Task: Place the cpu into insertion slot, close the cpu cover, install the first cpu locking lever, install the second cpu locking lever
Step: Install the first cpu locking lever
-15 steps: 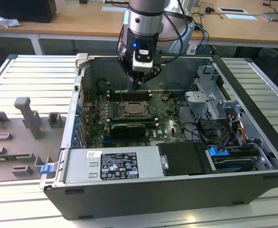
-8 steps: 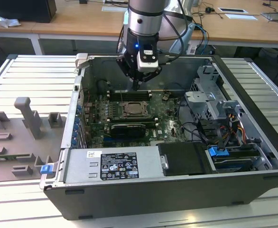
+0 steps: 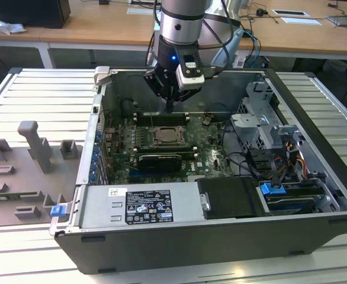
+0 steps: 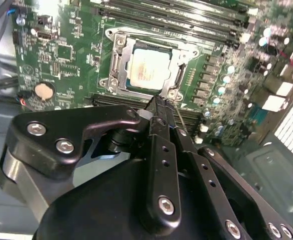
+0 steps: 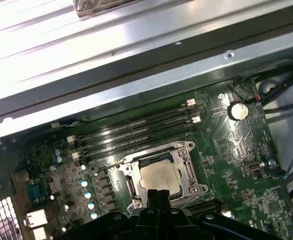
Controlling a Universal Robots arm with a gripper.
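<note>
Closest to the lens in the second wrist view you have the gripper (image 4: 159, 105), its two black fingers pressed together with nothing visible between them. Treat it as clenched and empty.

Locate the cpu (image 4: 146, 70) directly ahead of the fingertips, near them but apart. It is seated flat in the insertion slot (image 4: 115, 64) with its silver-grey top facing up. The chip is square, so it gives you no long axis to align to.

The cpu cover (image 4: 151, 45) appears to lie down around the chip, whose top shows through the cut-out. You cannot tell how the locking levers stand.

Long memory slots (image 4: 176, 20) run parallel to the socket's edges on the green circuit board (image 4: 61, 55). In the exterior view the gripper (image 3: 169, 107) hangs above the socket inside the open computer case (image 3: 315, 136).
</note>
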